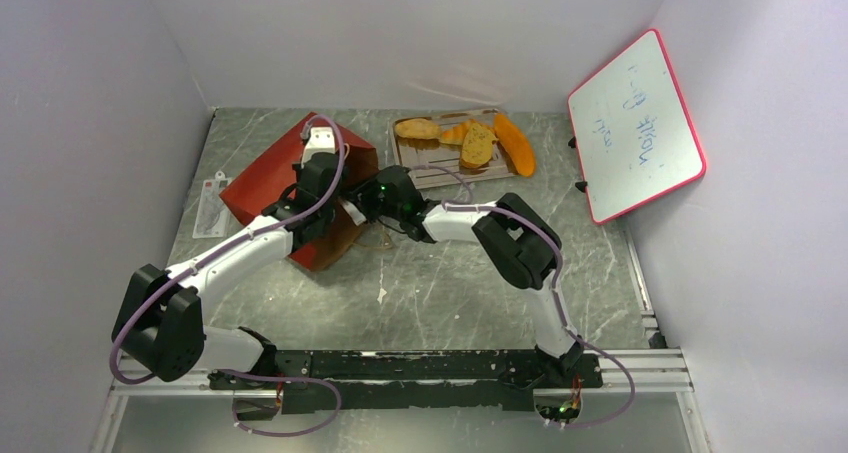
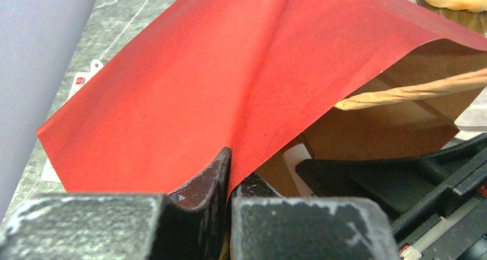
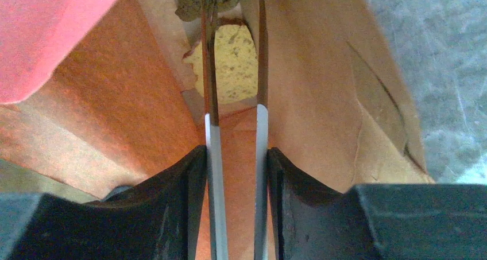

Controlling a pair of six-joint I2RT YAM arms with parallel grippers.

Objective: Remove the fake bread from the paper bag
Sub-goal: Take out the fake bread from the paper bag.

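The red paper bag (image 1: 262, 181) lies on its side, its mouth towards the middle of the table. My left gripper (image 1: 322, 169) is shut on the bag's upper red edge (image 2: 275, 88) and holds the mouth up. My right gripper (image 1: 364, 199) reaches into the mouth. Inside, against the brown lining (image 3: 115, 93), a pale yellow piece of fake bread (image 3: 232, 62) fills the gap between the long thin fingers (image 3: 208, 70), and my right gripper (image 3: 232, 36) is part open. Several other bread pieces (image 1: 477, 145) lie on the silver tray (image 1: 440, 176).
The tray stands right of the bag at the back. A whiteboard with a red frame (image 1: 635, 123) leans on the right wall. A white tag (image 1: 210, 208) lies left of the bag. A twisted cord handle (image 2: 413, 90) crosses the bag's mouth.
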